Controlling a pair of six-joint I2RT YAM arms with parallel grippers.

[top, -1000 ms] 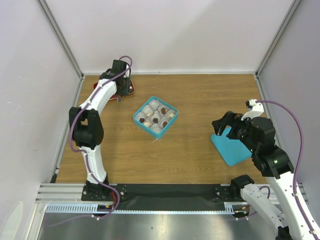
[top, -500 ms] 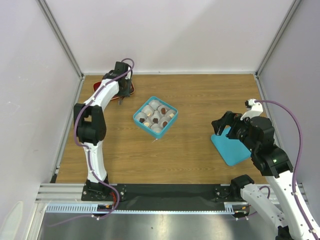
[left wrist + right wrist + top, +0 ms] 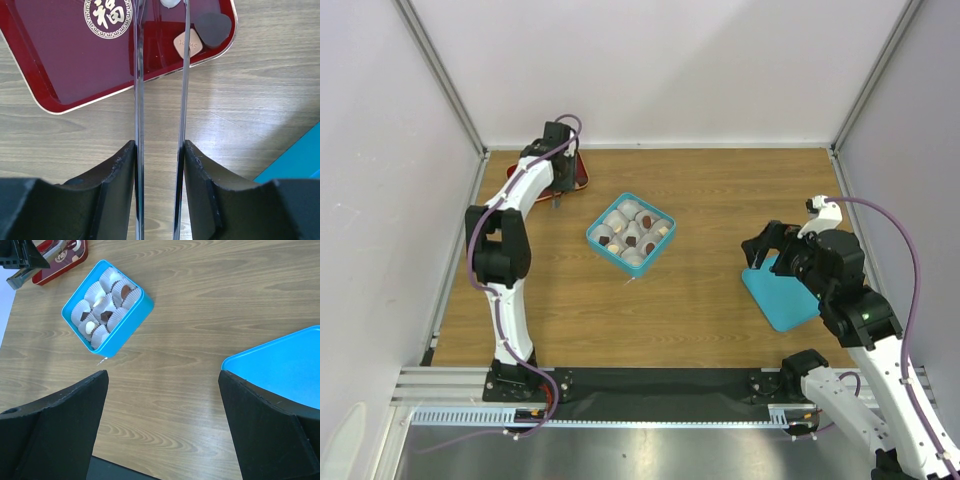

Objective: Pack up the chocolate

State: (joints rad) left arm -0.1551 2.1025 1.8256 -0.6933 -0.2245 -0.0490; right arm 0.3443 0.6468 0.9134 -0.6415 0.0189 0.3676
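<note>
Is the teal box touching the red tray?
Apart. The top external view shows a plain gap between the teal box and the red tray.

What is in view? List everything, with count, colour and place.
table: one, brown wood, under everything
box: one, teal, open, mid-table
paper cups: several, white, inside the box
chocolate in the box: several, dark brown and light tan, in the cups
tray: one, red with a white emblem, far left corner
chocolate on the tray: at least two, one tan and one dark, near its rim
lid: one, teal, flat on the table's right side
tongs: one pair, silver, tips over the tray
left gripper: black, shut on the tongs
right gripper: black, open, empty, near the lid
</note>
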